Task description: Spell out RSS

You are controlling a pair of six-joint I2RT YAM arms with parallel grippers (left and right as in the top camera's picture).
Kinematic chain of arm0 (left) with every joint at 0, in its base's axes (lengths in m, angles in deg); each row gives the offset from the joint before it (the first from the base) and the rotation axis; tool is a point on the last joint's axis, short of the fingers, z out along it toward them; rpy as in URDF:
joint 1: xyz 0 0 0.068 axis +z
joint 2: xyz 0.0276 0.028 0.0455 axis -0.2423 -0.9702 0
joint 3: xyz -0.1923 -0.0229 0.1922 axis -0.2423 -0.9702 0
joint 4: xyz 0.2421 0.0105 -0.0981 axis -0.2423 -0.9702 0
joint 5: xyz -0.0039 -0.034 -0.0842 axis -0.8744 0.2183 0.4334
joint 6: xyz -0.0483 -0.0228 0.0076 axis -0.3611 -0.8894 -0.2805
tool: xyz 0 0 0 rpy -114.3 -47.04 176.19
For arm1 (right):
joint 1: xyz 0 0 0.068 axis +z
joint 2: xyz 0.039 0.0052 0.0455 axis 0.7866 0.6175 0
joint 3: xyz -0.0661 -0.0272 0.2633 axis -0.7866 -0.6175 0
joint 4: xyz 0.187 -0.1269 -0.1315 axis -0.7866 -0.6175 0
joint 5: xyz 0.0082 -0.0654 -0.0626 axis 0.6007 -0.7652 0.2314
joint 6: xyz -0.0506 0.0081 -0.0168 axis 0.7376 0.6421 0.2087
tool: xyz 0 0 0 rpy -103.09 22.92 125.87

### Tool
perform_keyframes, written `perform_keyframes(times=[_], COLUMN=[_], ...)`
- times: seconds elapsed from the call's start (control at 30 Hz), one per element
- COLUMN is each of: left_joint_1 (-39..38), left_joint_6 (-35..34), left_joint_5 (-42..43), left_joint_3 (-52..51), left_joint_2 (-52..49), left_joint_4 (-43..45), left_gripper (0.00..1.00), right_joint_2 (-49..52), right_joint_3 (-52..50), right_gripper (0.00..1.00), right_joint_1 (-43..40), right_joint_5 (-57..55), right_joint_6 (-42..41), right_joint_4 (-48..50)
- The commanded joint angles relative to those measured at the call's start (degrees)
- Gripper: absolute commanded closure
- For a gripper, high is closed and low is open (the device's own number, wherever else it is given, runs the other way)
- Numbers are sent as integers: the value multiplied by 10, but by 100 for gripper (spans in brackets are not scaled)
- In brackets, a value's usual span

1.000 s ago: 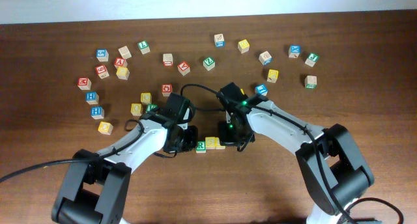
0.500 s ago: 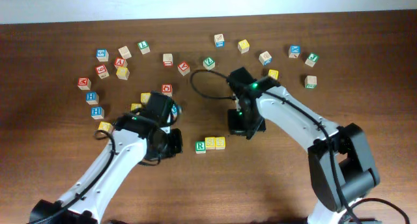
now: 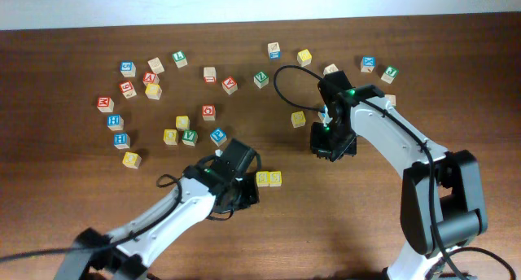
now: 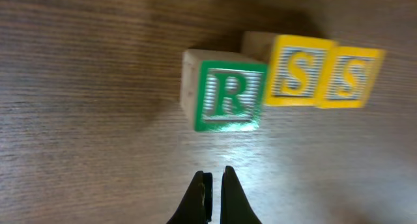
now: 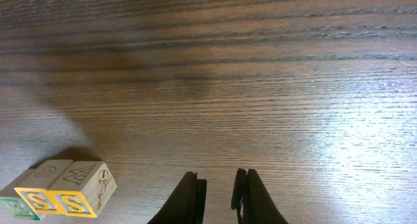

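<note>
The green R cube [image 4: 227, 97] and two yellow S cubes [image 4: 298, 74] [image 4: 352, 74] stand in a touching row reading RSS on the wooden table. My left gripper [image 4: 212, 182] is shut and empty, just short of the R cube and not touching it. In the overhead view the left wrist [image 3: 236, 182] covers the R cube; both S cubes [image 3: 263, 178] [image 3: 276, 178] show beside it. My right gripper [image 5: 217, 185] hovers over bare wood, jaws slightly apart with nothing between them, well to the right of the row [image 5: 71, 201]. From above the right gripper [image 3: 326, 147] sits up and right of the row.
Many other letter cubes lie scattered across the back of the table, such as a yellow one [image 3: 299, 119] near the right arm, a blue one [image 3: 217, 136] and a green one [image 3: 189, 137] behind the left arm. A black cable [image 3: 285, 72] loops off the right arm.
The right arm has drawn back up and right from the row and its jaws have parted a little. The left arm has swung right, bringing its shut gripper up to the R cube.
</note>
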State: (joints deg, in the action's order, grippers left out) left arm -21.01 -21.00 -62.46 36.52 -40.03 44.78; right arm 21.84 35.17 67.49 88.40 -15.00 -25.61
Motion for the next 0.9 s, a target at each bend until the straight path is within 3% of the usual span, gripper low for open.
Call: perform_keyframes(times=[0.0,0.87], left_joint_1=[-2,-2], left_joint_6=[-10,-9], left_joint_5=[-7,-31], left_joint_3=[-7,-7], left_joint_2=[-28,-67], left_joint_4=[2,73], left_gripper=[100,100], right_joint_2=[-12,-12], right_joint_3=[9,9], right_gripper=[87,86], right_joint_1=[1,1], right_joint_5=[1,1], right_joint_6=[5,5], right_joint_4=[-2,-2])
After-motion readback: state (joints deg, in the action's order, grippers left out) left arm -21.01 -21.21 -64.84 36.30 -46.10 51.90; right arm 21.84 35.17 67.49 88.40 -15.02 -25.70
